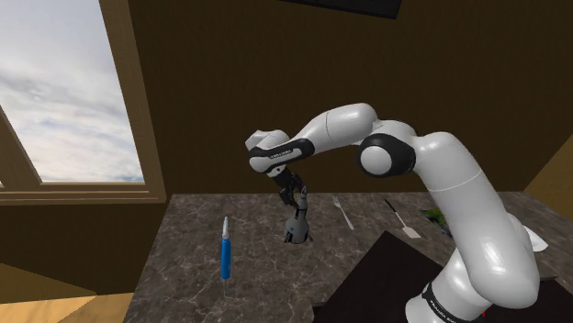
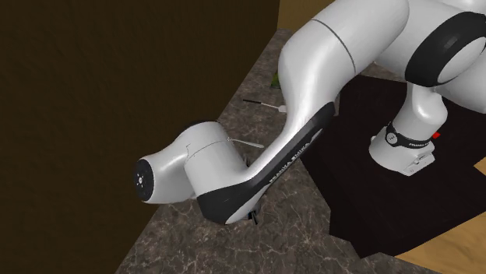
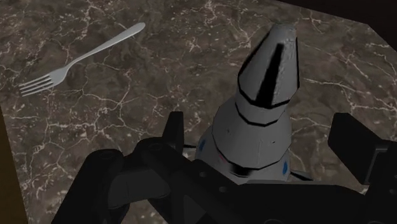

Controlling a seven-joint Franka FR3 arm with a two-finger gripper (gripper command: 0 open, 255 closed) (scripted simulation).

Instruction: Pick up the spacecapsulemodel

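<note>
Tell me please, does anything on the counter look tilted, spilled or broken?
Nothing stands out. The space capsule model stands on its base on the marble counter, between the open fingers, which do not touch it. The fork lies flat beside it.

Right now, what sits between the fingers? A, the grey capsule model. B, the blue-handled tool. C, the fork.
A: in the wrist view the grey capsule model stands between the open fingers, touched by neither, while the fork lies apart from them.
</note>
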